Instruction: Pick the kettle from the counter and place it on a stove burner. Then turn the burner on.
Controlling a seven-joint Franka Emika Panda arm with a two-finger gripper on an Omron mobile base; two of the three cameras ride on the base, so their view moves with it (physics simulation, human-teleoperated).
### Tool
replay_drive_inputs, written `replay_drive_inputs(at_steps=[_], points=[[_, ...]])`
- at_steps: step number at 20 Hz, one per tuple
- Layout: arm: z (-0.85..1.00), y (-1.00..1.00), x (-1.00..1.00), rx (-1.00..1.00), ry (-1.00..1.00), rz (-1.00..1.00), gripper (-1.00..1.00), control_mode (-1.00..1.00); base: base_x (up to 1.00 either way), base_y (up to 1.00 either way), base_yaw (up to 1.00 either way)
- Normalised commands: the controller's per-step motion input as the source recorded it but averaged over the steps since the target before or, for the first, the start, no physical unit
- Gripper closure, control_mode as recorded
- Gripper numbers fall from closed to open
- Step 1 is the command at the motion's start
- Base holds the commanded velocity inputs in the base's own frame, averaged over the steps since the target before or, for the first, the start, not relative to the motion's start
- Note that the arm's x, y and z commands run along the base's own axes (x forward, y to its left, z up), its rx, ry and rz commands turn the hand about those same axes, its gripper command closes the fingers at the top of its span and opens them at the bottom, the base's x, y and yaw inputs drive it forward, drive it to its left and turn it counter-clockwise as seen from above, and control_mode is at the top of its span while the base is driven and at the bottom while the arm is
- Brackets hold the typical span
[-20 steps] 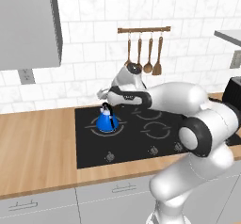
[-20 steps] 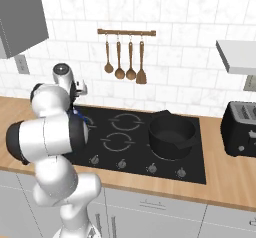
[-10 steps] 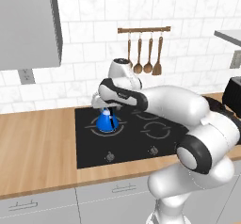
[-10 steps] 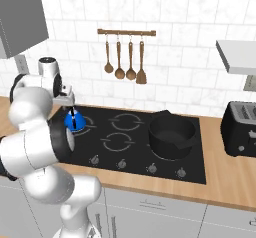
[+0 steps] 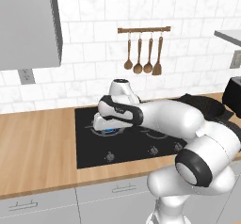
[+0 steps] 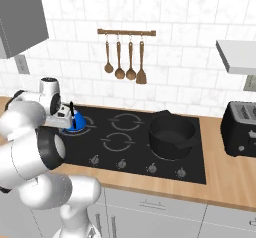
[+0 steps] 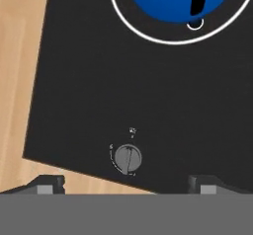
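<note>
A: Since the earlier pictures, in which the hand stood over the kettle, the arm has swung low toward the front of the cooktop, and the kettle now sits alone inside the stove burner ring at the upper left of the black glass in the right base view.

B: So the placing looks done. Does the gripper have anything?

A: Nothing. In the hand view its two dark fingertips stand far apart at the bottom corners, spread wide, with only wooden counter and the edge of the black glass between them. The kettle's blue body is at the top of that frame, well apart from them.

B: And what lies between the tips?

A: One grey knob, just above them near the bottom centre. That suggests the burner step is next: the hand seems to be lining up on that knob, though whether it governs the kettle's burner cannot be told.

B: Counts?

A: One kettle and one black pot at the right of the cooktop. Four knobs along the front edge in the right base view. Four wooden utensils hang on the rail at upper centre. One toaster stands at the far right on the counter.
</note>
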Motion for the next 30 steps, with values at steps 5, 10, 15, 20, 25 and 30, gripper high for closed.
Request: replay_drive_inputs(at_steps=[5, 10, 15, 20, 25, 30], points=[[-0.21, 0.05, -0.13, -0.16, 0.12, 0.0, -1.0, -1.0, 0.0, 0.0, 0.0], [-0.05, 0.13, -0.06, -0.14, 0.16, -0.05, -1.0, -1.0, 0.0, 0.0, 0.0], [-0.49, 0.04, -0.1, -0.01, 0.06, -0.07, -1.0, -1.0, 0.0, 0.0, 0.0], [-0.71, 0.0, 0.0, 0.0, -0.01, -0.02, -1.0, -1.0, 0.0, 0.0, 0.0], [-0.29, 0.0, 0.0, 0.0, -0.05, -0.01, -1.0, -1.0, 0.0, 0.0, 0.0], [-0.01, 0.0, -0.19, 0.0, 0.0, 0.0, -1.0, -1.0, 0.0, 0.0, 0.0]])
